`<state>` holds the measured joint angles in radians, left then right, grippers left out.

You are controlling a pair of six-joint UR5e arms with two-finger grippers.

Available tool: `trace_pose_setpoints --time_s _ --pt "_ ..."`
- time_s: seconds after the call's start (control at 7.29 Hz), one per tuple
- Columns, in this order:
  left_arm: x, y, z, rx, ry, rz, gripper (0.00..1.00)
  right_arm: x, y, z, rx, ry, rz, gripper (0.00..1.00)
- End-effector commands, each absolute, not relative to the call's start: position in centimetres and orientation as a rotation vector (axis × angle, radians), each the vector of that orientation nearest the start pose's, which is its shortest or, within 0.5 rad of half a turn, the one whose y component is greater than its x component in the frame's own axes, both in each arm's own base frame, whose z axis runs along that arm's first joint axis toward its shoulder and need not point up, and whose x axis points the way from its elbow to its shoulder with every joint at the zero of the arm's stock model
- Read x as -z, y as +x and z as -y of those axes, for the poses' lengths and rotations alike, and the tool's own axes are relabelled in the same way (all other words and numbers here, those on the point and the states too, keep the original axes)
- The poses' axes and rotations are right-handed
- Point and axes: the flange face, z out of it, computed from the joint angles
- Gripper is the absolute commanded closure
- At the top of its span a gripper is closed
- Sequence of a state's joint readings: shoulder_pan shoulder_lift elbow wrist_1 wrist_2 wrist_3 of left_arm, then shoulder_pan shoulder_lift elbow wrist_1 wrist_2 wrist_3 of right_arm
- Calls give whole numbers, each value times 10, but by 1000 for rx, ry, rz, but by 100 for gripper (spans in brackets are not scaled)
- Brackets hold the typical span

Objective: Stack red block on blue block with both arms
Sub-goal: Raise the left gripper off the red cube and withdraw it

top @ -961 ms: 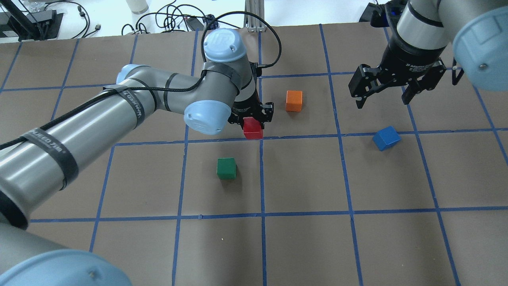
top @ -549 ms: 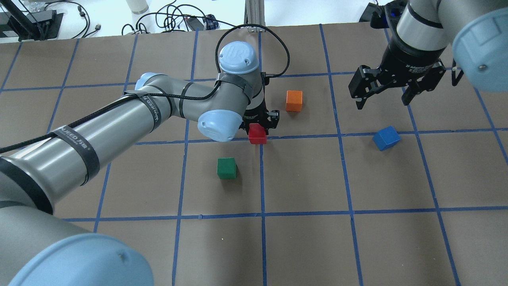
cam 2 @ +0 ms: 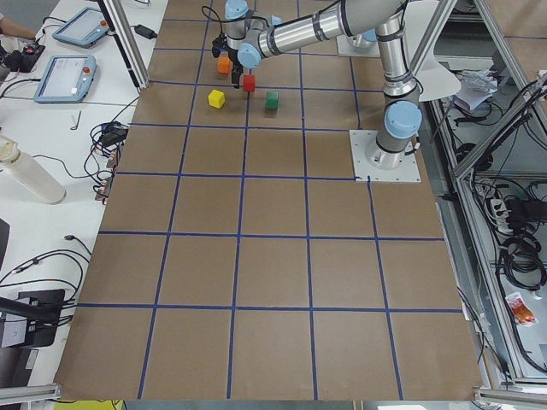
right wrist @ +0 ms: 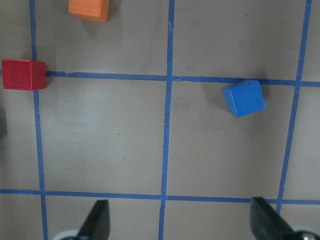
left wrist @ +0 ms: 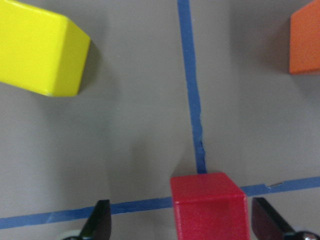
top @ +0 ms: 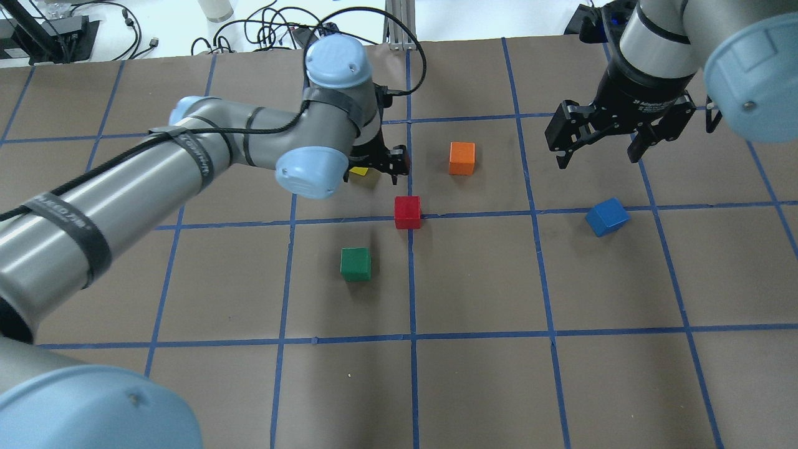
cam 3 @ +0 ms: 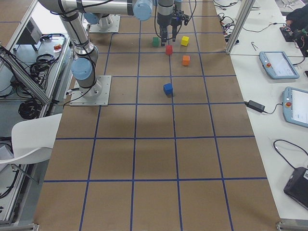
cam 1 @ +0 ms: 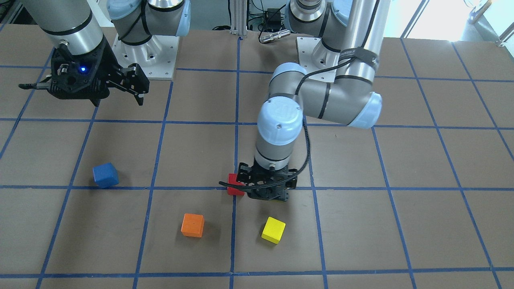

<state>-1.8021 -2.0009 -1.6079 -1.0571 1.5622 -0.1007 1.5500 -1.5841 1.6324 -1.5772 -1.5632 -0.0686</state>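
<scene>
Brown paper (top: 561, 386) ruled with blue tape lines (top: 474, 214) covered the table, and in from the left reached the left arm (top: 187, 162), stretched far out over it. Green block (top: 356, 263) came first, near the red block (top: 407, 212), on its robot-ward side and a touch left. Then the left gripper (cam 1: 266, 190): wide open, holding nothing, poised above the paper just beyond the red block and to its left, with the yellow block (cam 1: 273, 230) peeking out beneath it in the overhead view. The red block itself sat flat on the paper, right at a crossing of the tape lines; the wrist camera had it low in frame between the spread fingertips (left wrist: 102, 222). Orange block (top: 462, 158): beyond the red block, a little to its right. Further right the right gripper (top: 598, 153) hung high, jaws spread wide and empty. Blue block (top: 606, 216) lay well apart to the right of the red block, turned askew to the grid, resting on the paper untouched.
</scene>
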Motion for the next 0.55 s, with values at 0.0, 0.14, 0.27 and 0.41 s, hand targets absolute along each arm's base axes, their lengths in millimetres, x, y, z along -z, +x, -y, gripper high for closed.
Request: trace_pose_setpoints --time_s 0.0,0.14,0.27,0.41 --pt "-376 -197 563 62 258 -3139 0 -442 126 500 -115 -99 -3116 0" --pt "-411 -167 540 3 261 -3140 0 -439 138 513 -26 -114 -3119 0" --pt "-449 -147 511 -28 285 -3140 0 -426 166 524 33 -146 -3118 0" --pt "-479 -137 478 -53 279 -3127 0 -400 203 535 66 -73 -3116 0"
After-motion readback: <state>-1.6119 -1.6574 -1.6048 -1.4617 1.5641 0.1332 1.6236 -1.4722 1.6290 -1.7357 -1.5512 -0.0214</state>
